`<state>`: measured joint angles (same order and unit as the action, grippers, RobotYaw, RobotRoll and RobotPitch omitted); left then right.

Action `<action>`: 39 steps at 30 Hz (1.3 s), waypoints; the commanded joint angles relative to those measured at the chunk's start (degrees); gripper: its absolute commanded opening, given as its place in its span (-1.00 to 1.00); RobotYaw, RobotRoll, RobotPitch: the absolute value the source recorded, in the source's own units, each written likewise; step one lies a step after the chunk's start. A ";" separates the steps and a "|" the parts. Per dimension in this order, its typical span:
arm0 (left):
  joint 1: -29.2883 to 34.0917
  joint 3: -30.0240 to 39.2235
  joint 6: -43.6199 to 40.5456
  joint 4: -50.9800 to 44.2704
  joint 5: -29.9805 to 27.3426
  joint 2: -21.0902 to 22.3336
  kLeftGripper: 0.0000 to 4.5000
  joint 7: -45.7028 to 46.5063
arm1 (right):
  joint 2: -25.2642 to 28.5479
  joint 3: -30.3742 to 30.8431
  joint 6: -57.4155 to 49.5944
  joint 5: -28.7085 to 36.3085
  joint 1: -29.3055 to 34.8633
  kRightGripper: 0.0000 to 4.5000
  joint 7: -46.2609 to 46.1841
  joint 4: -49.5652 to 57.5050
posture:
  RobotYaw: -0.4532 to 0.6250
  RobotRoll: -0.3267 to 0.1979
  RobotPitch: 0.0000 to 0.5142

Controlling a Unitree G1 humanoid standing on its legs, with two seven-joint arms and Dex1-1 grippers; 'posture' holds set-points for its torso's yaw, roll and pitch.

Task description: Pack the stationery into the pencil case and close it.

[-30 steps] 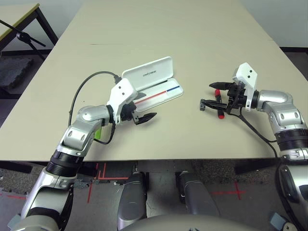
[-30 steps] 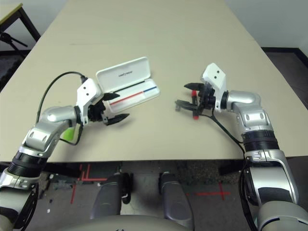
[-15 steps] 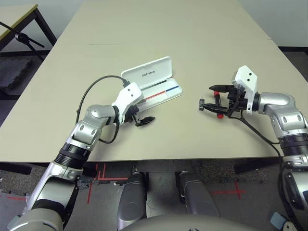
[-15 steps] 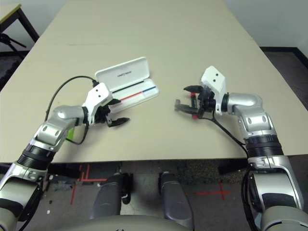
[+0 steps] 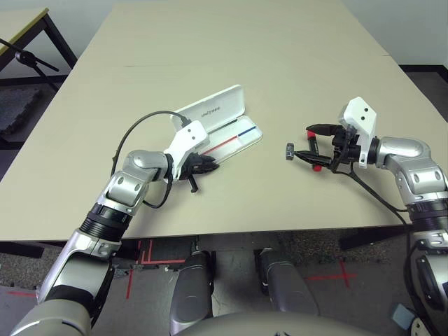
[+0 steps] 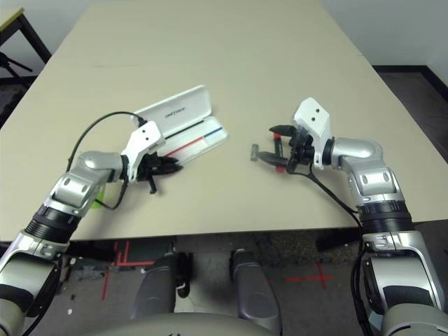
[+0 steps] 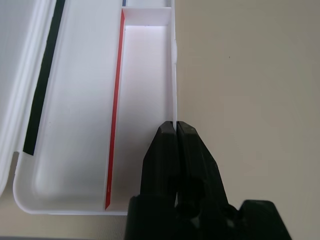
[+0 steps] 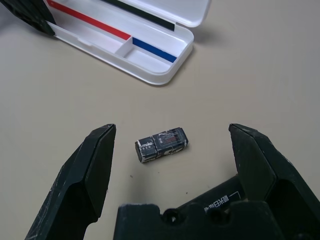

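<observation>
The white pencil case (image 5: 210, 112) lies open at the table's left-centre, its lid raised behind a tray (image 7: 80, 125) with red and blue strips. My left gripper (image 5: 212, 165) is shut on the tray's thin front wall (image 7: 175, 100). A tiny dark grey block (image 8: 161, 145) lies on the table between the spread fingers of my open right gripper (image 5: 306, 142), just ahead of the tips. Beneath that gripper lies the black marker with red cap (image 5: 317, 166), partly hidden. A lime-green highlighter (image 6: 100, 190) peeks out under my left forearm.
A black cable (image 5: 136, 126) loops over my left forearm. The tan table (image 5: 231, 49) stretches far back. Its front edge runs just below both arms. A second table and a black stand (image 5: 28, 52) are off the far left.
My left gripper has gone from open to shut, pinching the front wall of the pencil case tray. The right gripper stays open over the block. The camera has shifted a little.
</observation>
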<state>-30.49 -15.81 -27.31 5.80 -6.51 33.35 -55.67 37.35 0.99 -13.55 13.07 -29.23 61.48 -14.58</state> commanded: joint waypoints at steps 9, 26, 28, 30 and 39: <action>1.29 0.44 11.82 -2.93 -0.46 8.00 -0.98 -11.35 | 2.50 0.29 -5.43 3.23 1.39 1.00 4.18 5.17 | -0.31 0.25 -0.39; 7.95 2.21 20.49 -3.84 -1.73 10.38 -0.98 -16.30 | 1.48 4.79 -9.55 4.46 0.87 1.00 9.02 8.90 | -0.21 0.25 -0.42; 7.95 2.16 20.74 -3.65 -1.59 10.37 -0.98 -16.21 | 1.25 5.15 -9.41 4.36 0.65 1.00 9.20 8.76 | -0.21 0.25 -0.42; 7.96 2.17 20.89 -3.53 -1.45 10.35 -0.98 -16.04 | 1.05 5.45 -9.24 4.25 0.48 1.00 9.27 8.60 | -0.20 0.25 -0.42; 8.75 1.60 21.73 -3.35 -0.37 10.49 -0.98 -16.20 | 0.40 6.55 -9.01 3.79 0.62 1.00 9.17 8.96 | -0.20 0.25 -0.39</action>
<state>-22.31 -13.64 -6.23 2.74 -7.67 43.41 -71.68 37.76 6.25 -22.62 17.04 -28.67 70.18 -6.59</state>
